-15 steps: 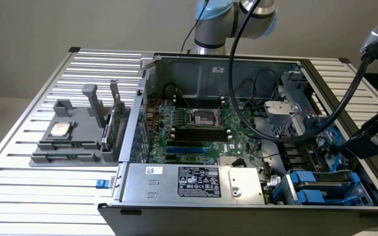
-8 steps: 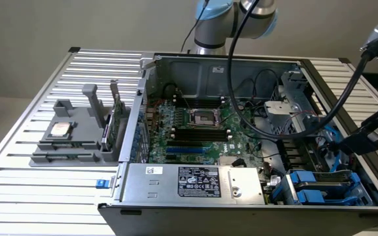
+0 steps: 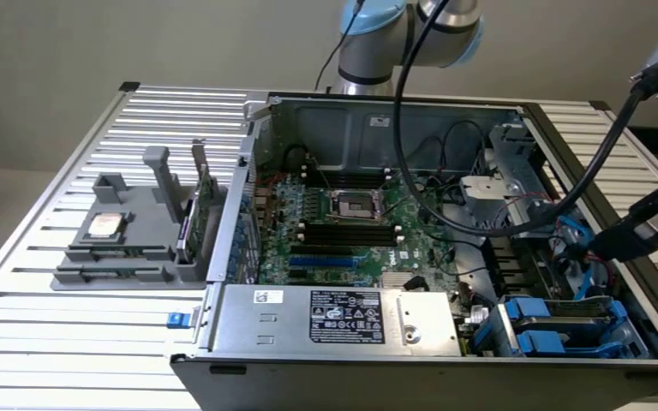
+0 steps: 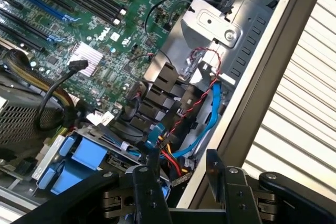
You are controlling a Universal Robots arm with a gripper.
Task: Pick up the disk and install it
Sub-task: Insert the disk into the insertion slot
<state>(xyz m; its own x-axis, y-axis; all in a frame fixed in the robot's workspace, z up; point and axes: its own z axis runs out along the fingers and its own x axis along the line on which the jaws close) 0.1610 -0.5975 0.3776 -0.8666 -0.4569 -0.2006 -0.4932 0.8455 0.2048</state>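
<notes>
- Your pincer (image 4: 178, 166) stands released, grasping nothing, above the near right corner of the case (image 3: 421, 381)
- The disk (image 4: 84, 153) sits inside that corner; to you, installing looks done, though full seating is unclear

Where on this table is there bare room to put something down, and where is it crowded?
Bare slats: the table nearer the camera than the grey holder, and beyond it, beside the case wall. Crowded: the case corner with cables and blue carriers.
</notes>
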